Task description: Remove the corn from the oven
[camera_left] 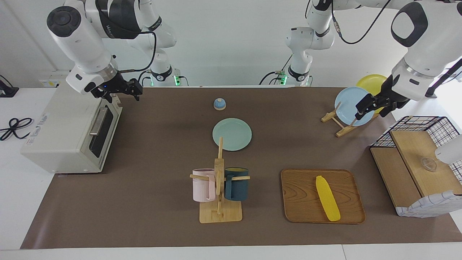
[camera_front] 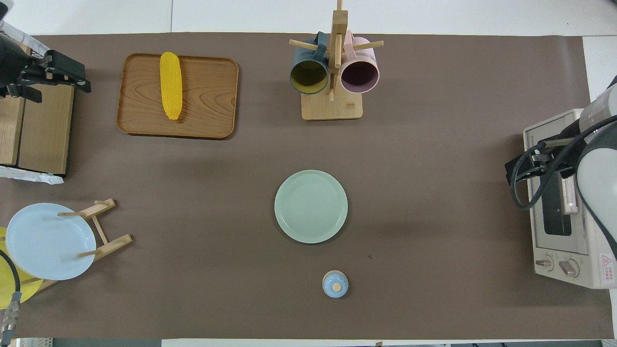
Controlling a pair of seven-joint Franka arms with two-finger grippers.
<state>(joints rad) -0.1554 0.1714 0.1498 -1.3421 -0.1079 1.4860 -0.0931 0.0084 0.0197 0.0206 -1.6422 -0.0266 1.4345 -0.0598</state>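
Note:
The yellow corn (camera_left: 327, 198) lies on a wooden tray (camera_left: 299, 202), toward the left arm's end of the table; it also shows in the overhead view (camera_front: 171, 84) on the tray (camera_front: 212, 96). The off-white oven (camera_left: 61, 137) stands at the right arm's end with its door shut, and also shows in the overhead view (camera_front: 585, 270). My right gripper (camera_left: 122, 93) hovers open and empty over the oven's upper door edge, and appears in the overhead view (camera_front: 523, 168). My left gripper (camera_left: 371, 108) hangs open and empty in the air by the blue plate, over the wooden box (camera_front: 62, 74).
A pale green plate (camera_left: 232, 134) lies mid-table. A mug rack (camera_left: 220, 187) with two mugs stands beside the tray. A small blue knobbed lid (camera_left: 219, 104) sits nearer the robots. A plate rack holds a blue plate (camera_left: 346, 104) and a yellow plate (camera_left: 371, 83). A wire basket (camera_left: 444, 124) with a wooden box stands at the left arm's end.

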